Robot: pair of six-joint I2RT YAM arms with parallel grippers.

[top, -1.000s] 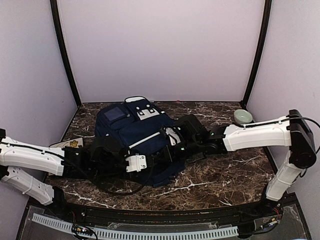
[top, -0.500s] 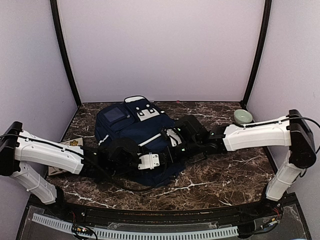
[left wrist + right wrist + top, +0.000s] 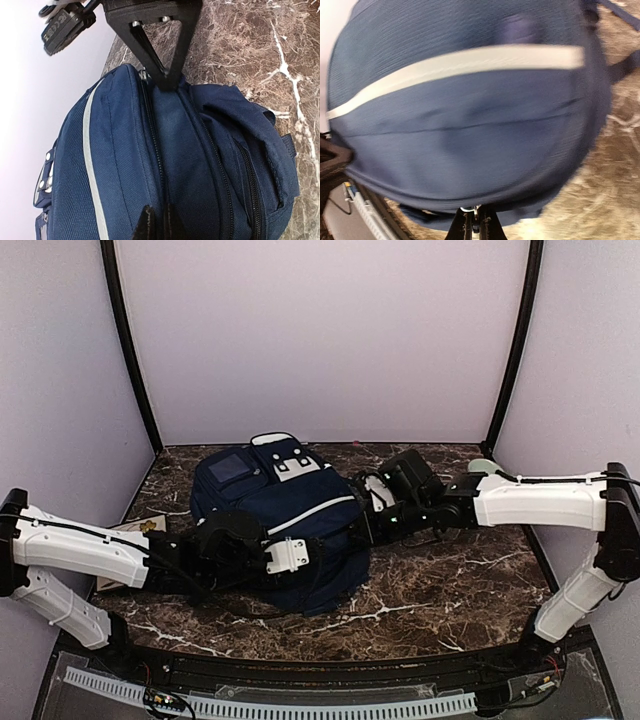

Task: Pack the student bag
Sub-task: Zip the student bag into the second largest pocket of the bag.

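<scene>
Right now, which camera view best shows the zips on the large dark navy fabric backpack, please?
The left wrist view: the backpack fills it sharply, its zip tracks running lengthwise. The top view shows the whole backpack, zips too small to trace; the right wrist view is blurred, showing fabric and a pale stripe.
</scene>
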